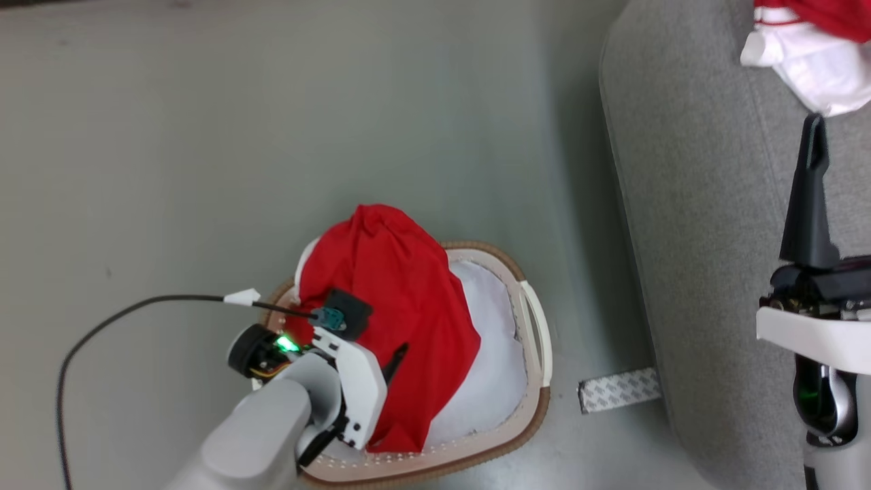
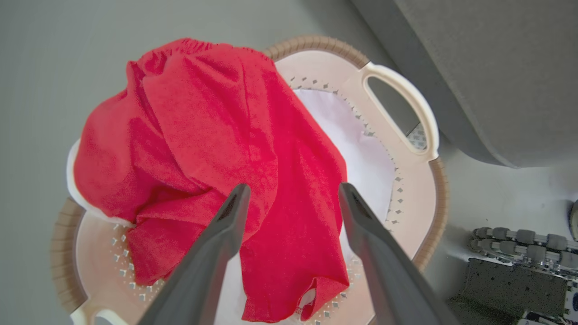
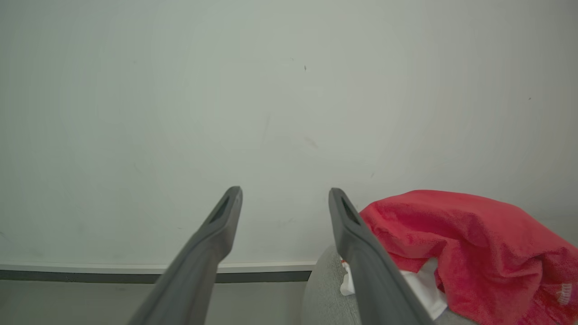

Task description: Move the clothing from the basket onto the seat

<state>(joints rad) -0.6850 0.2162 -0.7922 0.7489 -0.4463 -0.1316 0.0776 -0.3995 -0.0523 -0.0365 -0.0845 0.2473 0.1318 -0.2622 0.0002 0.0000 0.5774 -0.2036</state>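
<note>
Hovering spread and empty, left fingers (image 2: 212, 253) over clothing (image 2: 203, 135) in basket (image 2: 408, 189), right fingers (image 3: 212, 243) by garment (image 3: 474, 239) on seat (image 3: 320, 293), mark (image 3: 564, 293) unreadable.

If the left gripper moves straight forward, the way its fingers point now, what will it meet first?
Most likely the red garment heaped in the white basket: the open left gripper points straight at it. The gap to the fabric is unclear.
</note>
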